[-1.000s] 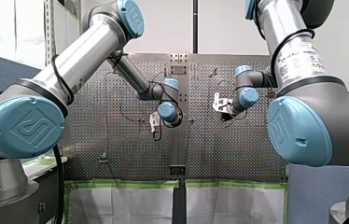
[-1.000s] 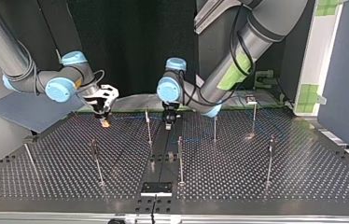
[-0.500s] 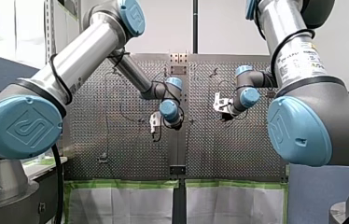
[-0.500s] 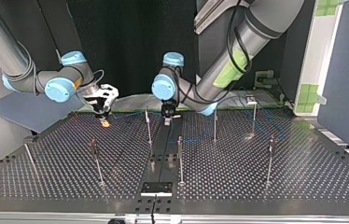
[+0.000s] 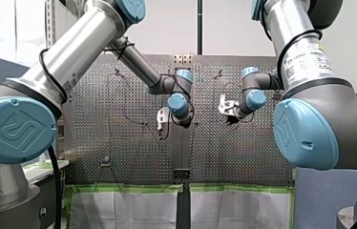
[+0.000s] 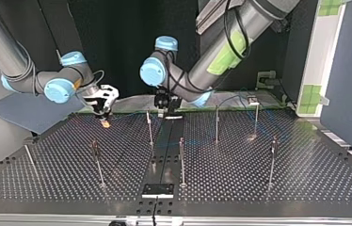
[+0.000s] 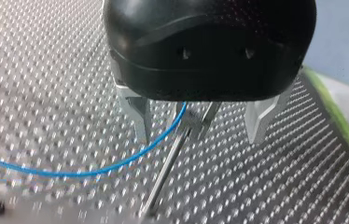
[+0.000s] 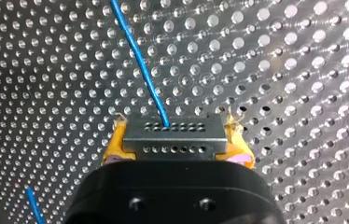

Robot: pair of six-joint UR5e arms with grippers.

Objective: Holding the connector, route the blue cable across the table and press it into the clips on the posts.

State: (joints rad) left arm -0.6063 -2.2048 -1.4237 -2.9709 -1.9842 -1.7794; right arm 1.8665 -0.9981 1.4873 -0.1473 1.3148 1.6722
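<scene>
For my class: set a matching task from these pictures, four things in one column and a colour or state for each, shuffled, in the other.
Things:
1. left hand
2. right hand
3. cable
4. connector

Colours or states:
A. blue
B. grey, with rows of small holes
C. open, a post between its fingers
D. shut, with yellow pads

Pairs: 1-C, 2-D, 3-A, 4-B.

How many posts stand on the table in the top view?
7 posts. Near row: far left, left of centre, centre, right. Far row: centre, then two further right. Others may be hidden.
</scene>
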